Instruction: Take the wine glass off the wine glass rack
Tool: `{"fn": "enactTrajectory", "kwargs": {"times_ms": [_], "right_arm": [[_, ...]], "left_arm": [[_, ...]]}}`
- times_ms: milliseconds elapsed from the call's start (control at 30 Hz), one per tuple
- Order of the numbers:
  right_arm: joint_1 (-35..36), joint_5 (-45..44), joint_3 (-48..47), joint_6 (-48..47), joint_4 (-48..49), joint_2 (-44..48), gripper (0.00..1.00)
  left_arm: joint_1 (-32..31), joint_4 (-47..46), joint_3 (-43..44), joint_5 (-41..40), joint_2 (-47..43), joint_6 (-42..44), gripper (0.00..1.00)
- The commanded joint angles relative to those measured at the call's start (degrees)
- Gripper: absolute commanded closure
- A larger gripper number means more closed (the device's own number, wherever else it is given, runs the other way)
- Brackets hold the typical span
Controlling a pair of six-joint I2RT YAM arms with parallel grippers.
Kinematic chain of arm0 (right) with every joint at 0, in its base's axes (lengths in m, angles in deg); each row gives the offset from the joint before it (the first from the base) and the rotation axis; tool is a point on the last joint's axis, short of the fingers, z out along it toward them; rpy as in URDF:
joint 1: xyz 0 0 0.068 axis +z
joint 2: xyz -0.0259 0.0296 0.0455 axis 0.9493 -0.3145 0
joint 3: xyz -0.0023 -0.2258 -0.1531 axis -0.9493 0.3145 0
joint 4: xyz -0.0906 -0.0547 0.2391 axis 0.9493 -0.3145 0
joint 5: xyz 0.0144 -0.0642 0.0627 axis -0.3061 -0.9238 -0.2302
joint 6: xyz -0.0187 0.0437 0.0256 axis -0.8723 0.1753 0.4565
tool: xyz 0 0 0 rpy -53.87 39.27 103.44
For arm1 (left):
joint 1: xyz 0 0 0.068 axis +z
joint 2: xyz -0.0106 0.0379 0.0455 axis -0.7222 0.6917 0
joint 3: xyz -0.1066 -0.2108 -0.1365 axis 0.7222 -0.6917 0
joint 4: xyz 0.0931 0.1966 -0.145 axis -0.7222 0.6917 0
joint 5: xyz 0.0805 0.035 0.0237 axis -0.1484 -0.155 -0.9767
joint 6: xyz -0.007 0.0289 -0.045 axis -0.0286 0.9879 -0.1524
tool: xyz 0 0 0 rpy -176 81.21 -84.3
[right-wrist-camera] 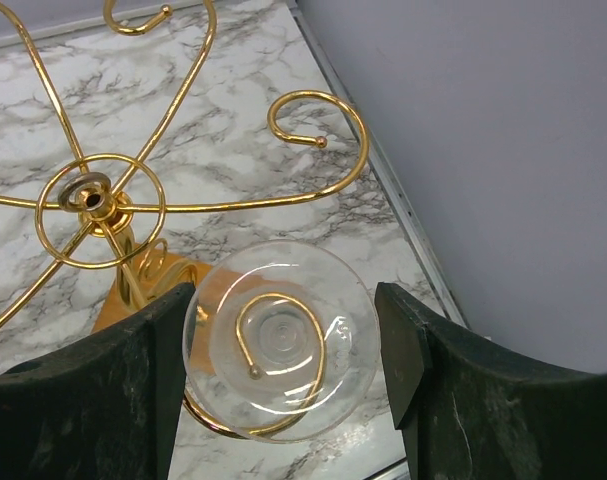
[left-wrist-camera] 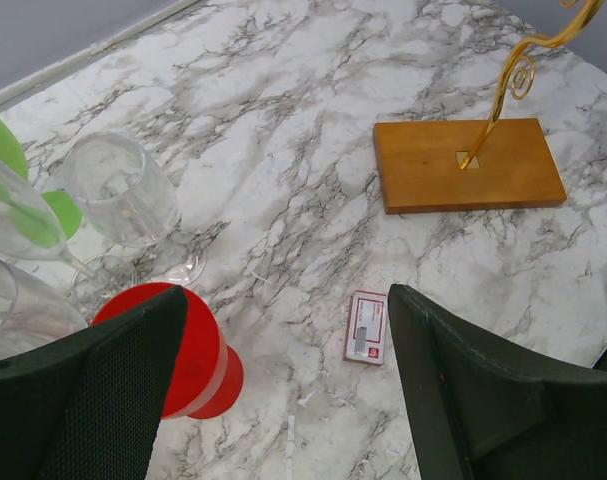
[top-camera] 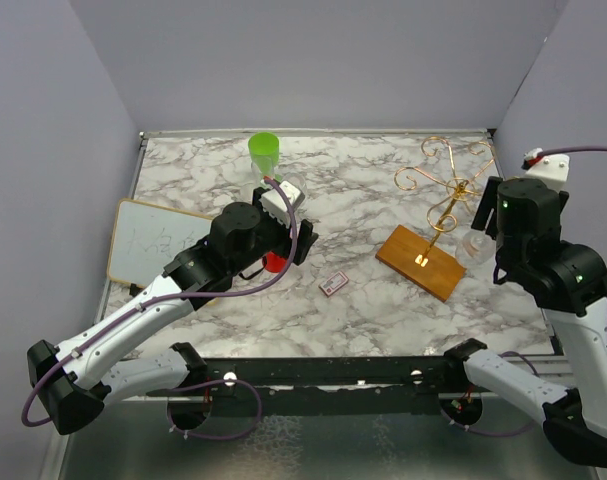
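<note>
The wine glass rack is a gold wire stand with curled arms on a brown wooden base. A clear wine glass hangs upside down from the curled arm nearest the right wall, its round foot resting on the wire. In the top view the glass shows faintly beside the base. My right gripper is closed on the glass foot, with one finger on each side of it. My left gripper is open and empty above the marble, far left of the rack.
A red cup, clear wine glasses and a green cup stand near my left gripper. A small red-edged card lies on the marble. A whiteboard lies at the left. The right wall is close to the rack.
</note>
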Motion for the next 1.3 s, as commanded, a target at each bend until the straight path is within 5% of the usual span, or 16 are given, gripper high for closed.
{"fn": "enactTrajectory", "kwargs": {"times_ms": [0, 767, 1267], "right_arm": [[0.2, 0.0, -2.0, -2.3, 1.8, 2.1, 0.46], [0.2, 14.8, 1.7, -15.9, 8.9, 5.9, 0.52], [0.2, 14.0, -0.5, -16.9, 7.1, 5.9, 0.56]], "left_arm": [[-0.3, -1.1, -0.5, -1.0, -0.4, 0.2, 0.16], [0.0, -1.4, -0.5, -1.1, 0.3, 0.1, 0.16], [0.0, -1.4, -0.5, -1.4, 0.2, 0.3, 0.16]]}}
